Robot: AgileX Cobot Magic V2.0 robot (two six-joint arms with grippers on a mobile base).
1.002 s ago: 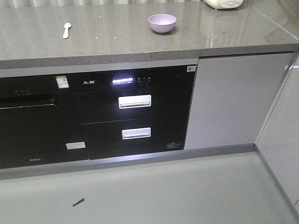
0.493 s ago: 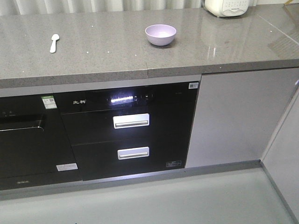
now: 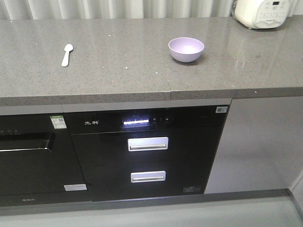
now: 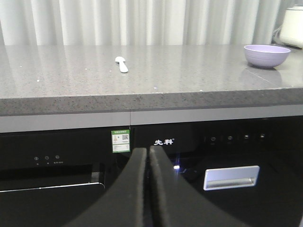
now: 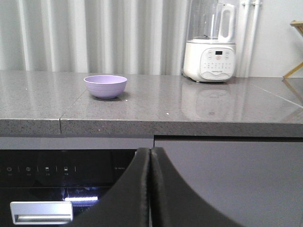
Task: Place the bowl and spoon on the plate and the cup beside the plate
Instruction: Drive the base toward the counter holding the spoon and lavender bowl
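Both the left fingers (image 4: 134,189) and the right fingers (image 5: 136,189) are pressed together below the desk (image 3: 118,75) edge, so each arm should rise and open before reaching the spoon (image 4: 122,64) up ahead of the left pair or the bowl (image 5: 105,86) up-left of the right pair

The spoon (image 3: 67,54) lay on the countertop (image 3: 118,75) toward the left, and the bowl (image 3: 186,49) stood well apart to its right. A kitchen appliance (image 3: 261,13) sat at the back right, behind the bowl. Below the countertop was a two-drawer unit (image 3: 104,156), with a cabinet door (image 3: 262,142) to its right.
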